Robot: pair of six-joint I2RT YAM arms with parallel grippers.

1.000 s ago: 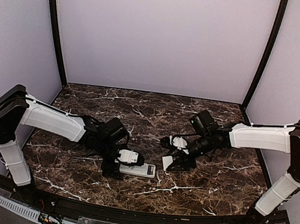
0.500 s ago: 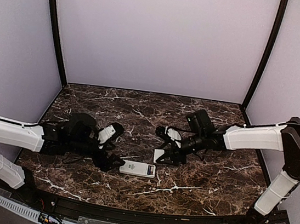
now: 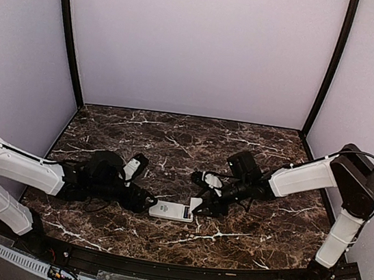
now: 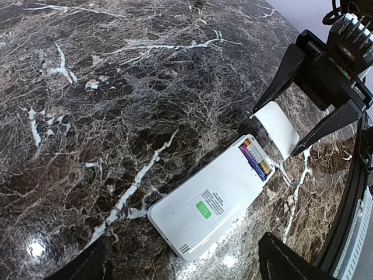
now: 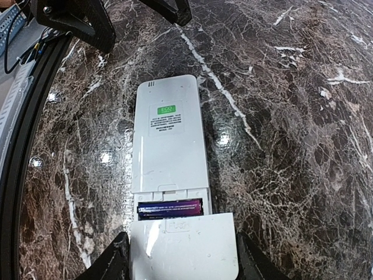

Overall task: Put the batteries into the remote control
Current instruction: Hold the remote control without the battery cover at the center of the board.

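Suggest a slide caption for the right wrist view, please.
Right gripper holds the battery cover at the open compartment of the remote control, a purple battery inside.

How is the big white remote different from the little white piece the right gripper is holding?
The remote control is longer; the cover is short. The remote control lies flat on the table, held by nothing; the cover is held in the right gripper at the remote control's open end. The remote control has a green sticker and shows batteries; the cover is plain. Both are white plastic.
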